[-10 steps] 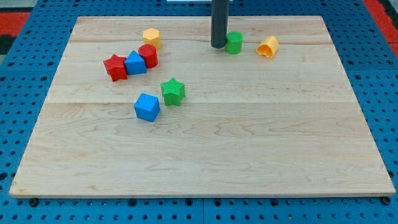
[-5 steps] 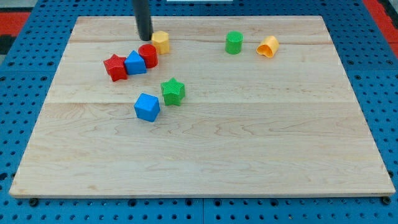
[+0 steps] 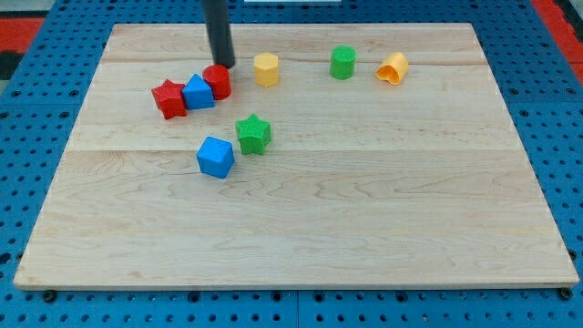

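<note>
My tip (image 3: 222, 65) stands near the view's top left, just above the red cylinder (image 3: 217, 82) and touching or almost touching it. That cylinder ends a tight row with a blue block (image 3: 198, 92) and a red star (image 3: 168, 98). A yellow hexagonal block (image 3: 266, 69) lies to the right of the tip, a short gap away. Below the row sit a green star (image 3: 253, 133) and a blue cube (image 3: 216, 156).
A green cylinder (image 3: 342, 62) and an orange arch-shaped block (image 3: 393, 67) lie near the view's top right. The wooden board (image 3: 301, 219) rests on a blue pegboard surface (image 3: 18, 182).
The tip swept from beside the green cylinder to the left, then edged back right. The yellow block slid right, away from the red cylinder. Other blocks stayed put.
</note>
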You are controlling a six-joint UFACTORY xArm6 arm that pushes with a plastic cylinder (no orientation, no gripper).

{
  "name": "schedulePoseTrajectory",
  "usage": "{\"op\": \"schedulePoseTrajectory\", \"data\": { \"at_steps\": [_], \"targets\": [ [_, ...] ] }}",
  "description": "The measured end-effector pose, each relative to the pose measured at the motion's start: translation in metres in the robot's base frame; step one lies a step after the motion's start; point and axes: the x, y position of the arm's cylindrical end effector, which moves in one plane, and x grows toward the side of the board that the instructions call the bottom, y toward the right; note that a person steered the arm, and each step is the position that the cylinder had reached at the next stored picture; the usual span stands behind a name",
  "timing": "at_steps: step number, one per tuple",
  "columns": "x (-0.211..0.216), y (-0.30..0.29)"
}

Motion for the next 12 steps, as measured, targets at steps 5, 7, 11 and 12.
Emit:
{"op": "schedulePoseTrajectory", "data": {
  "at_steps": [5, 7, 11, 12],
  "targets": [
    [0.002, -0.121],
    [0.032, -0.092],
    [0.062, -0.033],
    [0.079, -0.001]
  ]
}}
